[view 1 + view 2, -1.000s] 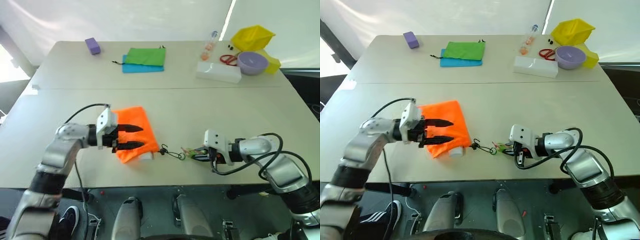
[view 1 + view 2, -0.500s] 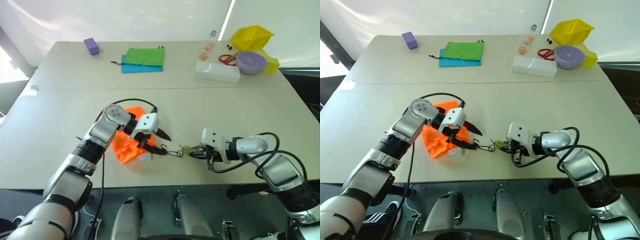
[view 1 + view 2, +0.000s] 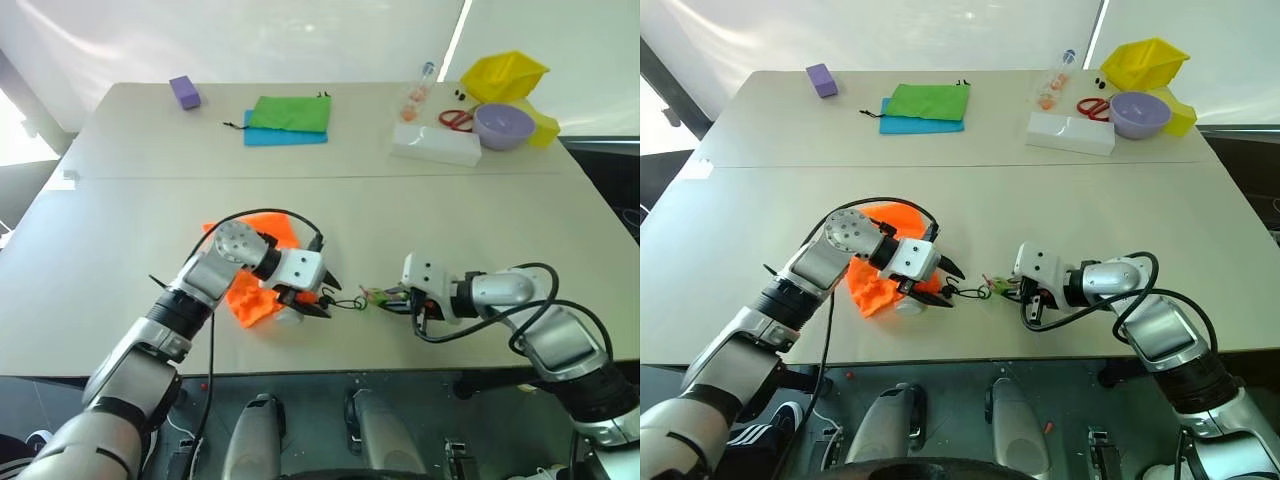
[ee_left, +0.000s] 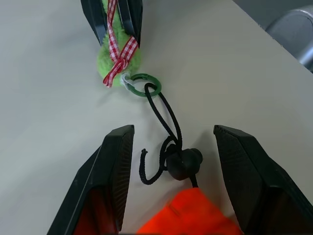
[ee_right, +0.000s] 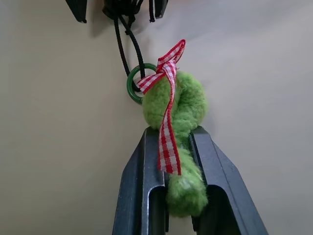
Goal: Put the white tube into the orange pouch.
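Observation:
The orange pouch [image 3: 247,282] lies bunched near the table's front edge. A white end of the white tube [image 3: 908,306] peeks out at its near side. The pouch's black cord [image 4: 168,122] runs through a black stopper [image 4: 185,161] to a green ring [image 4: 142,85] and a green fuzzy charm [image 5: 178,105] tied with a red-checked ribbon. My left gripper [image 3: 318,297] is open, its fingers on either side of the stopper without touching it. My right gripper [image 5: 174,136] is shut on the charm and rests low on the table [image 3: 450,220].
At the far side lie a green pouch [image 3: 292,112] on a blue pouch [image 3: 268,136], a purple block [image 3: 185,92], a white box [image 3: 437,146], a clear bottle [image 3: 419,88], red scissors [image 3: 457,119], a purple bowl [image 3: 505,125] and a yellow container [image 3: 507,74].
My left gripper has swung right from over the pouch to the cord's stopper, rolling and sinking a little. The pouch is now more bunched. The right gripper has kept still on the charm.

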